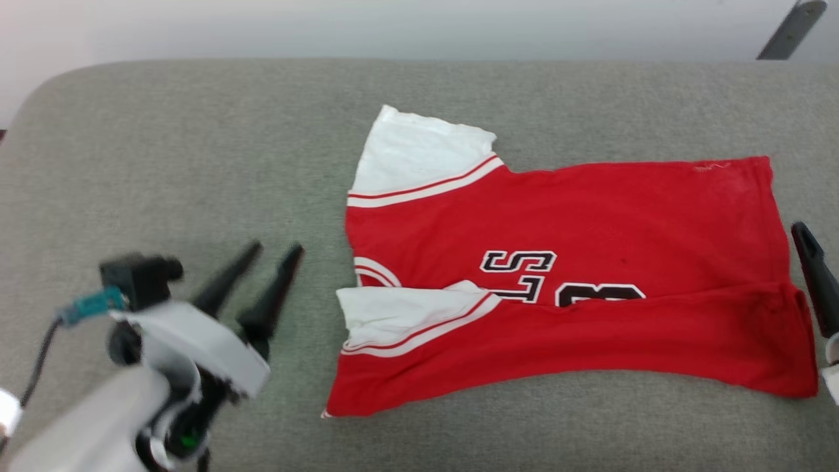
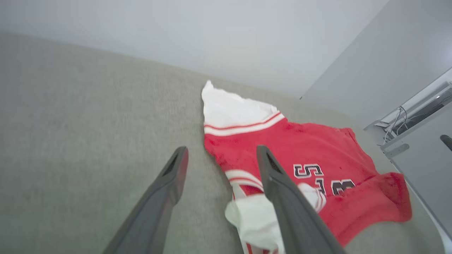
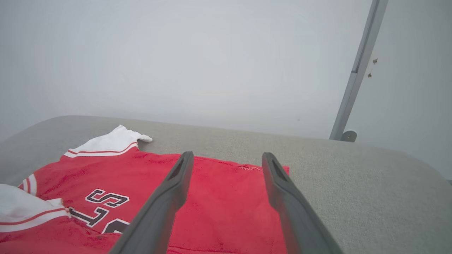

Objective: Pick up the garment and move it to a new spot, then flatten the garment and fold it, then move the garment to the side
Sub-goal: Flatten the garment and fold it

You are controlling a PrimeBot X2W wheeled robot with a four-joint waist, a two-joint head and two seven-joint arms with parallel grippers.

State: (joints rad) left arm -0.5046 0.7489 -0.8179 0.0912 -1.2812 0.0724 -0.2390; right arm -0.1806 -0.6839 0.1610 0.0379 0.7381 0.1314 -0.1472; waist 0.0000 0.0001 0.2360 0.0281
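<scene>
**Padded grey surface** [image 1: 196, 164] — the largest item. It is fabric-covered, with a rounded far edge and far-left corner, and a pale wall [image 1: 393, 26] behind it. Open room:
- a broad bare stretch across the left half
- a bare band along the far edge
- a narrower strip along the near edge
- little spare room at the right, where the cloth runs close to the head view's border

**Garment** [image 1: 590, 210] — a red jersey lying on the surface, right of centre and lengthwise across it, with collar and sleeves to the left and hem to the right.
- The near long side is folded over onto the body, and the fold edge cuts across the lower part of the black-and-white lettering.
- The far sleeve, white with red-white trim, spreads toward the far edge.
- The near sleeve is folded in on the red.
- The edges are fairly straight, and the near-left corner juts out slightly.

**Left gripper** [image 1: 276, 249] — the fingers are moderately apart with nothing between them, over bare surface just left of the collar end. It does not touch the surface.

**Right gripper** [image 3: 227, 157] — the fingers are wide apart and empty, at the hem end. In the head view one finger shows just beside the hem.

**Grey metal post** [image 3: 356, 70] — slanted, standing against the wall behind the far-right edge.
</scene>
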